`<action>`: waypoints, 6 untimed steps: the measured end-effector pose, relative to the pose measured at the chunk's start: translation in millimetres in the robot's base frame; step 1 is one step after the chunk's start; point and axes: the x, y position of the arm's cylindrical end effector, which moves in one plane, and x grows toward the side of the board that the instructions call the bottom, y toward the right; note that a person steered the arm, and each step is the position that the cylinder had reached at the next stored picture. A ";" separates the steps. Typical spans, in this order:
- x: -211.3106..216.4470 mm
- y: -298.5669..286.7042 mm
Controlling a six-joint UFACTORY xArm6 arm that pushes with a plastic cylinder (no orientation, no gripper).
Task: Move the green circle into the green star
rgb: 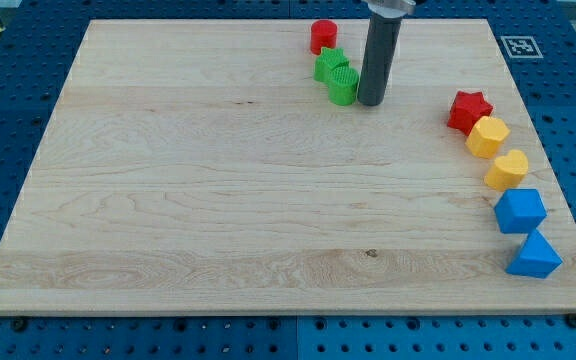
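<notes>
The green circle (343, 85) lies near the view's top centre, touching the lower right side of the green star (328, 64). My tip (371, 101) stands just to the right of the green circle, against or very near its side. The dark rod rises from there to the view's top edge.
A red cylinder (323, 36) stands just above the green star. Down the view's right side run a red star (468, 110), a yellow hexagon (488, 136), a yellow heart (508, 169), a blue cube (520, 210) and a blue triangle (535, 255). The wooden board (218, 200) carries all of them.
</notes>
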 end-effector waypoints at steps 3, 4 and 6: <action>14.3 -17.3; 11.8 -17.3; -24.8 -17.3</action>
